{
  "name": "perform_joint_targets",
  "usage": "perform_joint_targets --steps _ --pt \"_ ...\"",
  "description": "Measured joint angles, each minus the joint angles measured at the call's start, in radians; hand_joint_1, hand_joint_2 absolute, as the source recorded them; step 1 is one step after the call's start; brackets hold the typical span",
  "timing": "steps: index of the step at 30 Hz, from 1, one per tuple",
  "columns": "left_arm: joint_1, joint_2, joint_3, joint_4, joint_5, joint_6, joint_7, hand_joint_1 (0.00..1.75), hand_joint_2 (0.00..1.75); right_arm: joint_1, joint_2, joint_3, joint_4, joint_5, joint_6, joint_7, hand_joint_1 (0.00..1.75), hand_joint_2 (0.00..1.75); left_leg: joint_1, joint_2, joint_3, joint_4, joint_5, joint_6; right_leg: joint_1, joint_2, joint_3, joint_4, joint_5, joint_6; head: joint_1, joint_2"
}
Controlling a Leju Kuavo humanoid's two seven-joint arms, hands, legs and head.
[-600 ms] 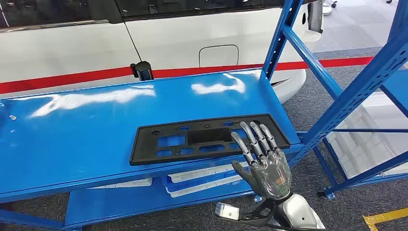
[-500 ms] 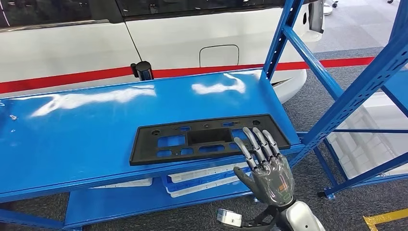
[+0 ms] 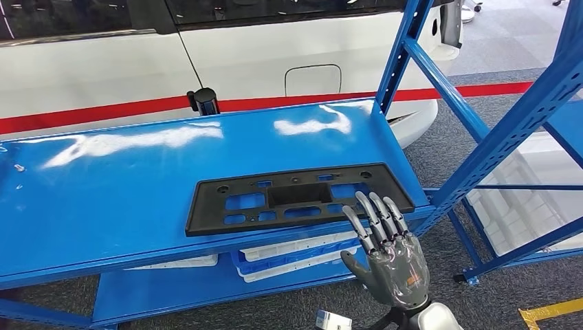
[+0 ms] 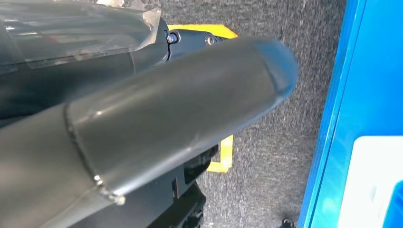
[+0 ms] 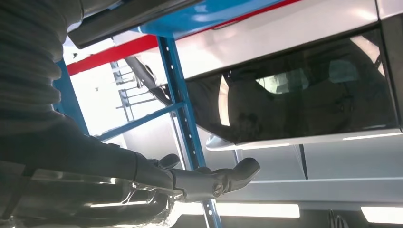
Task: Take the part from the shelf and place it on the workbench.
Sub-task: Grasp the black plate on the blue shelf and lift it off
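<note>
**Operator:** Item one, the part (image 3: pixel 299 198): a flat black plastic panel with cut-outs, lying centre-frame in the head view on the blue shelf (image 3: pixel 137 185), its long edge running near the shelf's front lip.

**Second:** And the hands?

**Operator:** Item two, the right hand (image 3: pixel 388 254): I am seeing it at lower right of the frame, back toward the camera, fingers (image 3: pixel 375 213) spread and reaching up over the shelf's front edge at the panel's right end. It is holding nothing. Whether the tips are touching the panel I cannot tell. Item three, the left hand (image 4: pixel 142 128): it is hanging over grey carpet in its wrist view; I cannot tell how its fingers are lying.

**Second:** How are you approaching the grasp?

**Operator:** My judgement: the panel is thin and flat, so I am planning to bring the thumb under the overhanging front edge and the fingers on top, pinching close to the right end's solid rim, not a cut-out. It is long, so a one-ended hold may let it droop or swing; I am intending a slow, level lift clear of the blue upright (image 3: pixel 405 48).
</note>
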Motion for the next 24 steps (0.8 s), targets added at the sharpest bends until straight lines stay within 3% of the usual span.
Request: perform_joint_targets --steps 5,14,18,24 --pt "-0.013 -0.017 0.000 -0.010 -0.008 0.005 0.033 0.00 0.00 -0.015 -0.005 0.022 0.005 -0.019 0.013 0.004 0.00 1.75 0.000 0.000 0.001 0.000 0.000 0.000 0.000 0.000 0.002 0.000 0.000 0.000 0.000 0.000" --pt "-0.029 -0.034 0.000 -0.020 -0.029 0.007 0.067 0.00 0.00 -0.137 0.019 0.039 0.077 -0.028 0.058 -0.037 0.00 1.75 0.000 0.000 0.005 0.000 0.000 0.000 0.000 0.000 0.006 0.000 0.000 0.000 0.000 0.000" --pt "-0.039 -0.046 0.000 -0.022 -0.030 0.016 0.104 0.00 1.75 -0.198 0.035 0.042 0.124 -0.038 0.099 -0.054 0.00 1.75 0.000 0.001 0.006 0.000 0.000 0.000 0.000 0.000 0.007 0.000 0.000 0.000 0.000 0.000" --pt "-0.066 -0.071 0.000 -0.032 -0.030 0.052 0.163 0.00 1.75 -0.303 0.060 0.049 0.231 -0.054 0.123 -0.064 0.00 1.75 0.000 0.000 0.008 0.000 0.001 0.001 0.000 0.000 0.010 0.000 0.000 0.000 0.000 0.000"
